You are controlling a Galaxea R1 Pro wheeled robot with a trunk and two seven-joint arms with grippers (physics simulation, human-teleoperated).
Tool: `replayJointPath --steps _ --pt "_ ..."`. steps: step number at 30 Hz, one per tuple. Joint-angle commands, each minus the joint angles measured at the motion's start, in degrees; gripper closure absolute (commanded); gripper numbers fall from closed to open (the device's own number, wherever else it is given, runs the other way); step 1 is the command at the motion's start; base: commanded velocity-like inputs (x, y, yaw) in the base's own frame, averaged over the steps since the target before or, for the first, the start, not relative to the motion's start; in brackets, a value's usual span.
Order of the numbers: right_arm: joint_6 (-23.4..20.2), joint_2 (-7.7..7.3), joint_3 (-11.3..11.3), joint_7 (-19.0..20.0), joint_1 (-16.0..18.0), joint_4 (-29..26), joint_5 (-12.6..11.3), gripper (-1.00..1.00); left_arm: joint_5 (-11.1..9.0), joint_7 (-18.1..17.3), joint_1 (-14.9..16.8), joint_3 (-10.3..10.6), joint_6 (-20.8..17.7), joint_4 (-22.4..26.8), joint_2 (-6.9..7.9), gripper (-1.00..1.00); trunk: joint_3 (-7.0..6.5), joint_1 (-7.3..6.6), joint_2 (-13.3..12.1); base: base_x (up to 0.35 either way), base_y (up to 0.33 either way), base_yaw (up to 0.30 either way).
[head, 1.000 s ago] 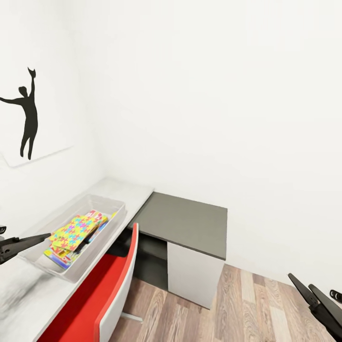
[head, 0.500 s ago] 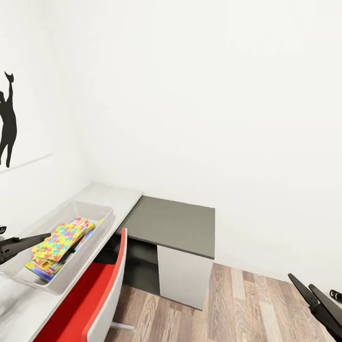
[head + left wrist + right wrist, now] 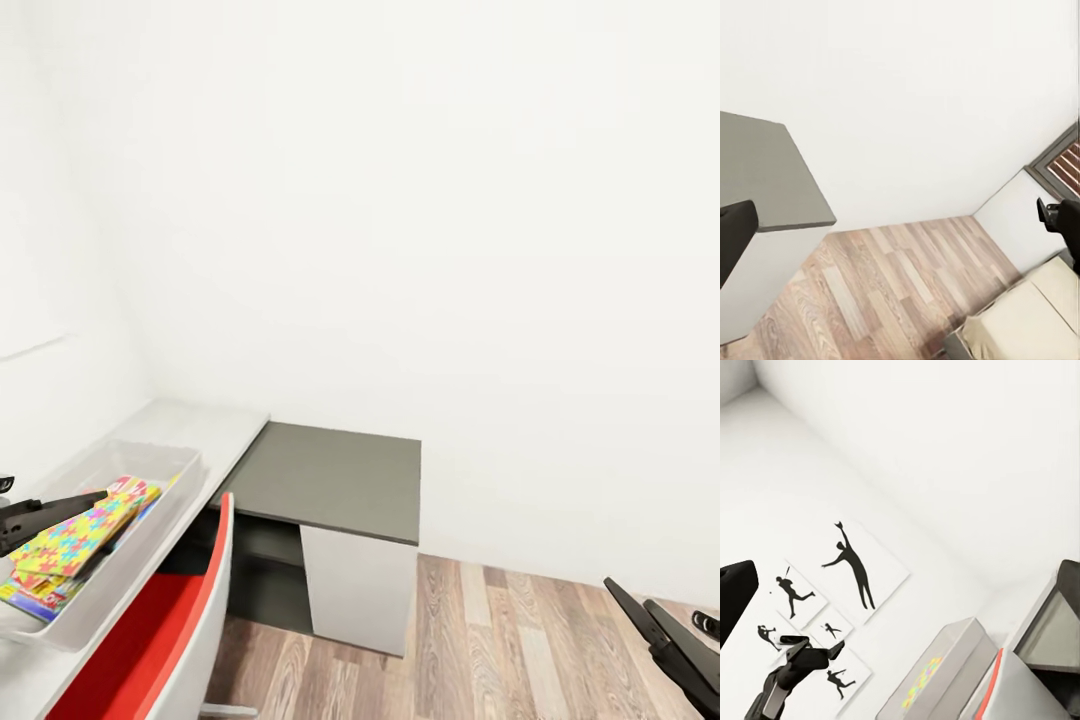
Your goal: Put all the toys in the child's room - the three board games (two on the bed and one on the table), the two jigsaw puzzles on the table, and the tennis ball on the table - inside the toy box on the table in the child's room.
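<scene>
left gripper [image 3: 40,512] level over translucent toy box [image 3: 150,545], fingers spread, empty. right gripper [image 3: 655,635] low over plank floor [image 3: 520,650], fingers parted. flat jigsaw puzzle [image 3: 75,535] atop printed board games [image 3: 35,590] in box on pale bench [image 3: 200,425].

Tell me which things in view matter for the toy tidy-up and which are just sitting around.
Part of the job:
- shallow translucent grey plastic toy box
- multicoloured flat jigsaw puzzle inside it
- printed flat board game beneath the puzzle
- long L-shaped grey desk bearing the bin

Just lying about:
- red chair
- black baseball-player silhouette prints
- wood plank floor
</scene>
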State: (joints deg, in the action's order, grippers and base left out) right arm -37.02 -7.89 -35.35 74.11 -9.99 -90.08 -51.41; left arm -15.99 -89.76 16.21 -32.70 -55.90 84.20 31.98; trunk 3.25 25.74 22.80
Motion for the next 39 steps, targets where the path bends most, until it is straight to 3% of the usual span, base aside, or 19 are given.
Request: replayJointPath --steps 1,9,18,22,25,28,30,33,36,39 --pt "-0.5 -0.01 0.0 0.0 0.0 0.0 -0.3 -1.00 0.1 -0.2 0.0 0.0 -0.6 0.1 0.01 -1.00 0.03 0.04 0.1 0.000 -0.255 -0.181" --pt "-0.5 0.01 0.0 0.0 0.0 0.0 -0.3 -1.00 0.1 -0.2 0.0 0.1 -0.6 0.2 -0.05 -1.00 -0.67 0.04 0.1 0.000 -0.265 -0.181" --pt "-0.4 0.06 0.3 -0.3 0.0 0.0 0.3 -1.00 0.0 -0.2 0.0 0.2 0.6 0.4 -0.25 -1.00 -1.45 0.04 0.1 0.000 -0.049 -0.181" --pt "-0.4 0.06 0.4 -0.3 0.0 0.1 1.8 -1.00 -1.2 -0.2 0.0 1.8 1.5 0.9 -0.73 -1.00 -1.80 0.04 0.1 0.000 -0.003 -0.181" --pt "-0.4 0.06 0.4 -0.5 0.0 0.1 2.6 -1.00 -1.7 -0.2 0.0 7.8 1.7 1.2 -1.25 -1.00 -2.06 0.04 0.1 0.000 -0.001 -0.181" --pt "-0.2 0.06 0.4 -0.5 0.0 0.2 2.8 -1.00 -1.8 -0.2 0.2 14.1 1.9 1.3 -3.28 -1.00 -2.32 0.04 0.1 0.000 0.000 -0.181" --pt "0.2 0.06 0.5 -0.5 0.0 0.2 2.8 -1.00 -1.8 -0.2 0.3 16.1 1.9 1.3 -4.62 -1.00 -2.49 0.04 0.1 0.000 0.000 -0.181" --pt "0.9 0.06 0.5 -0.6 0.0 0.2 2.8 -1.00 -1.6 -0.2 0.7 19.6 1.8 1.3 -8.24 -1.00 -2.75 0.04 0.1 0.000 0.000 -0.181" --pt "1.1 0.06 0.5 -0.7 0.0 0.2 2.9 -1.00 -1.3 -0.2 0.8 22.5 1.8 1.3 -10.69 -1.00 -3.01 0.04 0.1 0.000 0.000 -0.181" --pt "1.3 0.06 0.5 -0.8 0.0 0.4 3.2 -1.00 -1.1 -0.2 0.8 25.4 1.8 1.3 -12.08 -1.00 -3.27 0.04 0.1 0.000 0.000 -0.181"
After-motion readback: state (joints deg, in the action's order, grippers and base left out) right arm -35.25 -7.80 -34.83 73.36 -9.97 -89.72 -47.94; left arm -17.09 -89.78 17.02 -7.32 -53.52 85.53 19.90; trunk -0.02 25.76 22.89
